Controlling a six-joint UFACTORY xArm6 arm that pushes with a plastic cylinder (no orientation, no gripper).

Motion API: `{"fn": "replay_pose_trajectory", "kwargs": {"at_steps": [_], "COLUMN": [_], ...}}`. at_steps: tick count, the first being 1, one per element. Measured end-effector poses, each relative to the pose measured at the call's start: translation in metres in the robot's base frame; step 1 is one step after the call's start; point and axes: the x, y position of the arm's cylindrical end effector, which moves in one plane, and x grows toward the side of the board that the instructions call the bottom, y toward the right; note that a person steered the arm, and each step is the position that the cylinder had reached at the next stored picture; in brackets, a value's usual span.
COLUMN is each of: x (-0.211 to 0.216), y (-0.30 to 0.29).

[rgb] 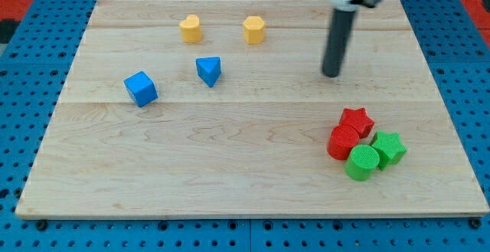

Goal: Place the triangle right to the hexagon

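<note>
A blue triangle [208, 70] lies at the board's upper middle-left. A yellow hexagon [254, 30] sits above and to the right of it, near the view's top. My tip [331, 75] is the lower end of the dark rod at the view's upper right. It stands well to the right of the triangle, at about the same height, and below-right of the hexagon. It touches no block.
A yellow block [191, 29] sits left of the hexagon. A blue cube [141, 89] lies left of the triangle. At the lower right cluster a red star [357, 119], red cylinder [344, 142], green cylinder [362, 162] and green star [389, 147]. The wooden board [245, 191] lies on blue pegboard.
</note>
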Motion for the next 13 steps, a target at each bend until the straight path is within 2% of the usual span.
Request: {"fn": "replay_pose_trajectory", "kwargs": {"at_steps": [1, 2, 3, 4, 5, 6, 7, 8, 9, 11, 12, 13], "x": [0.057, 0.174, 0.235, 0.235, 0.21, 0.13, 0.064, 0.011, -0.005, -0.001, 0.007, 0.021], "y": [0.089, 0.105, 0.094, -0.008, -0.16, -0.249, -0.283, -0.266, -0.263, -0.179, -0.116, -0.112]}}
